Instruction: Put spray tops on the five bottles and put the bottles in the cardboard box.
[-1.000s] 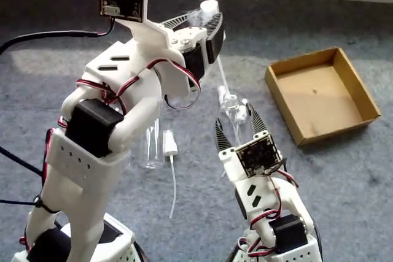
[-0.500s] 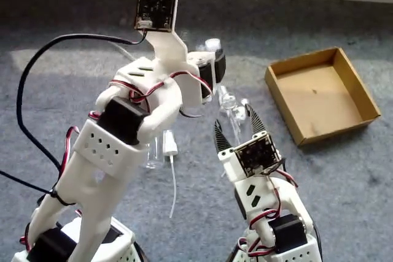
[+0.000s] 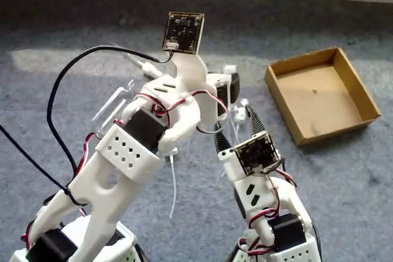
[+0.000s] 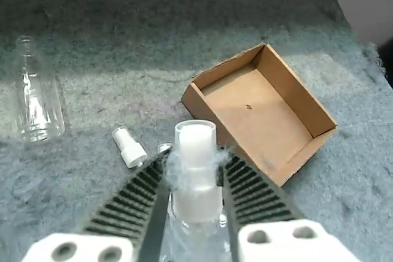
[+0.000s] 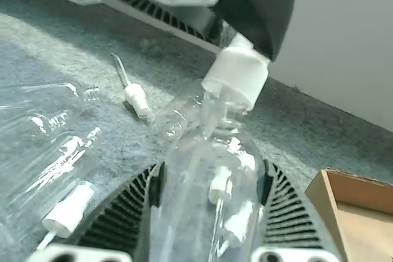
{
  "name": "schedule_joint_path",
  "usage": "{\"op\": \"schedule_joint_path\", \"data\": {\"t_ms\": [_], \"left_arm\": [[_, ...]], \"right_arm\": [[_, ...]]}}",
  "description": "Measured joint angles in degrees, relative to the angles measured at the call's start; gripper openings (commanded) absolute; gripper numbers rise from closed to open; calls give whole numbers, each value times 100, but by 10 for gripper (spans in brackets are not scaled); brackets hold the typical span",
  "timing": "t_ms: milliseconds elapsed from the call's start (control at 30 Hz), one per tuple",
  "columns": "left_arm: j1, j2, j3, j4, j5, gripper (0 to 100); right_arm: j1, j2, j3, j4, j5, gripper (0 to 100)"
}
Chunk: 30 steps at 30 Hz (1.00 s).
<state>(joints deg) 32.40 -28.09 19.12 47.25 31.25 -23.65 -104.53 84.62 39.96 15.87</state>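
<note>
On grey carpet (image 3: 344, 170), the box (image 3: 319, 99) sits at the far right, while spare bottles (image 5: 43, 115) and a loose top (image 5: 67, 210) lie to the left. The right gripper (image 5: 212, 176) grasps a clear bottle (image 5: 202, 219) upright near the centre, left of the box. The left gripper (image 4: 195, 156) is clenched on a spray top (image 4: 195, 182), held at that bottle's mouth.

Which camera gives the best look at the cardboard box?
The high view: the cardboard box lies whole, open and empty. The left wrist view also shows it whole; the right wrist view, a corner.
</note>
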Motion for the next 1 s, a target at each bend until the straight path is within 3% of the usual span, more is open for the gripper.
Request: {"op": "schedule_joint_path", "data": {"t_ms": [400,733,1000], "left_arm": [[53,-1556,1538,-79,0,5],[246,-1653,1890,-167,-53,40],[246,-1653,1890,-246,-492,88]], "right_arm": [[-9,0,26,0,9,120],[18,-9,18,-9,-18,120],[35,-9,18,-9,-18,120]]}}
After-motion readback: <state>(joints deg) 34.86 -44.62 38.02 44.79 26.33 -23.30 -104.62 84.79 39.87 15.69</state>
